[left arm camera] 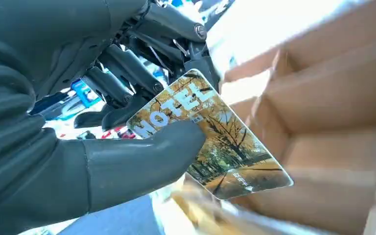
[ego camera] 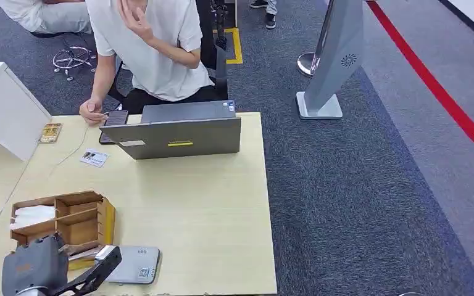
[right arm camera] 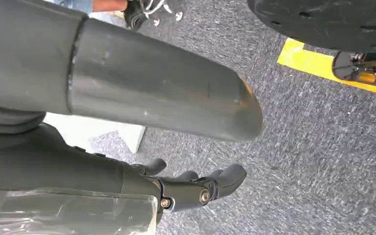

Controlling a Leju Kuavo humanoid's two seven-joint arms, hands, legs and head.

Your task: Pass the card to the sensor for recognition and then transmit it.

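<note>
Card [left arm camera: 215, 142] is pinched by the left hand [left arm camera: 127, 122] beside the wooden box [ego camera: 68, 219]; right hand [right arm camera: 191, 188] hangs empty, fingers apart. Pick-up judged done; next, card is to be carried onto the grey sensor [ego camera: 137, 264].

Head view. The counter [ego camera: 210, 209] carries a laptop [ego camera: 176, 132] at its far edge, near the far right corner. A person [ego camera: 151, 49] sits behind that edge, one hand [ego camera: 91, 112] resting on the counter just left of the laptop, beside a phone [ego camera: 115, 120]. A small card [ego camera: 93, 158] lies before that hand; a second card [ego camera: 50, 132] lies farther left, against a white block [ego camera: 6, 108]. A compartmented box [ego camera: 65, 219] stands at the near left. A sensor pad [ego camera: 136, 265] lies at the near edge, right of the box. The left robot hand [ego camera: 89, 274] sits at the box's near side, left of the pad. A floor stand [ego camera: 330, 61] rises on the carpet [ego camera: 358, 203], right of the counter.
</note>
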